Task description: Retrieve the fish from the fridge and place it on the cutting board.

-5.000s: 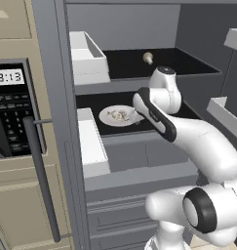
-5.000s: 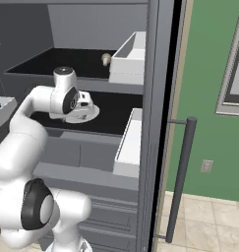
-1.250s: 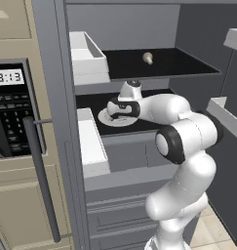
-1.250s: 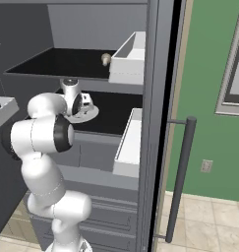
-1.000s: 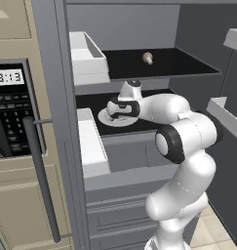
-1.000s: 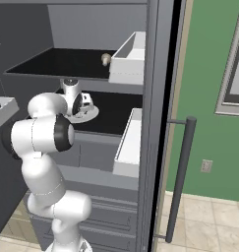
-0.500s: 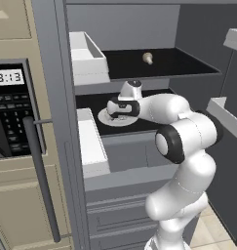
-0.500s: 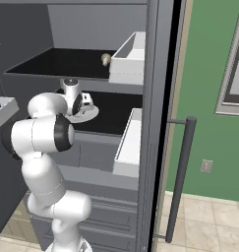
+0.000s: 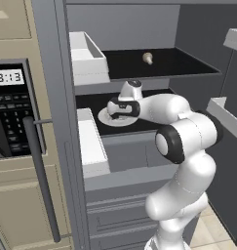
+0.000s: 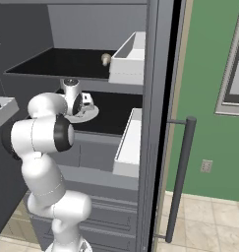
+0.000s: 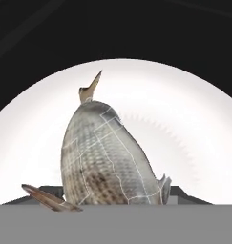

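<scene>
Fingers (image 11: pixel 167 194): dark tips flank the fish (image 11: pixel 100 157) at its broad middle, apparently closing on it, though contact cannot be confirmed. The fish lies on the white plate (image 11: pixel 194 128) on the fridge's (image 9: pixel 61 122) middle shelf, tail toward 12 o'clock. Likely light, stiff, slippery; grip mid-body.

Reaching into the fridge (image 9: pixel 66 146) between two black shelves: upper shelf (image 9: pixel 159 68) close overhead at twelve o'clock, capping any lift. White bin (image 9: pixel 90 146) walling the nine o'clock side, plate (image 9: pixel 106 118) underneath. Open way out at six o'clock through the doorway. Door bins (image 9: pixel 227 110) jutting in at three o'clock.
</scene>
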Controlling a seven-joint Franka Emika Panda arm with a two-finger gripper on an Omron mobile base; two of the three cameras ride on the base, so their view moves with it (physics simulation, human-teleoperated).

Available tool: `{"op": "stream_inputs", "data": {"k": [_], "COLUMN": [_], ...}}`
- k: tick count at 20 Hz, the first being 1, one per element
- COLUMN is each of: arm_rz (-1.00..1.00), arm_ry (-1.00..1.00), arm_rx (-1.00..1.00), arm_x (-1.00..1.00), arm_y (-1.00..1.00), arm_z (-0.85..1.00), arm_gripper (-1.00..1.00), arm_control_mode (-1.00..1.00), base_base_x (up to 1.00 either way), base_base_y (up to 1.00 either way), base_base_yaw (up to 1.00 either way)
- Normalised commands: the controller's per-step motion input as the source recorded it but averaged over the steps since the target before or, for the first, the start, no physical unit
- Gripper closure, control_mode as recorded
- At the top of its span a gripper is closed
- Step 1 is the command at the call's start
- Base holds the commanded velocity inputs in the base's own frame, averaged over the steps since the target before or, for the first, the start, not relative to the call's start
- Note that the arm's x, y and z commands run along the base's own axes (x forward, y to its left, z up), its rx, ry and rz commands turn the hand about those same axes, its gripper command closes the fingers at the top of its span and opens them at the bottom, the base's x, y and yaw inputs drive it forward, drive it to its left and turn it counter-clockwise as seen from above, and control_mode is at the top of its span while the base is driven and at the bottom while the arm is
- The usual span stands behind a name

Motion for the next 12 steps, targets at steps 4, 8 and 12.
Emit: {"op": "stream_inputs", "data": {"k": [4, 8, 12], "arm_rz": [-0.22, -0.37, -0.3], "arm_ry": [0.0, -0.02, -0.12], "arm_rx": [0.0, 0.04, 0.03], "arm_x": [0.0, 0.0, 0.0], "arm_y": [0.0, -0.03, -0.03], "arm_z": [-0.06, -0.3, -0.3], "arm_gripper": [1.0, 1.0, 1.0], "arm_control_mode": [-1.0, -1.0, -1.0], "base_base_x": [0.0, 0.0, 0.0], "base_base_y": [0.0, 0.0, 0.0], "base_base_yaw": [0.0, 0.0, 0.0]}}
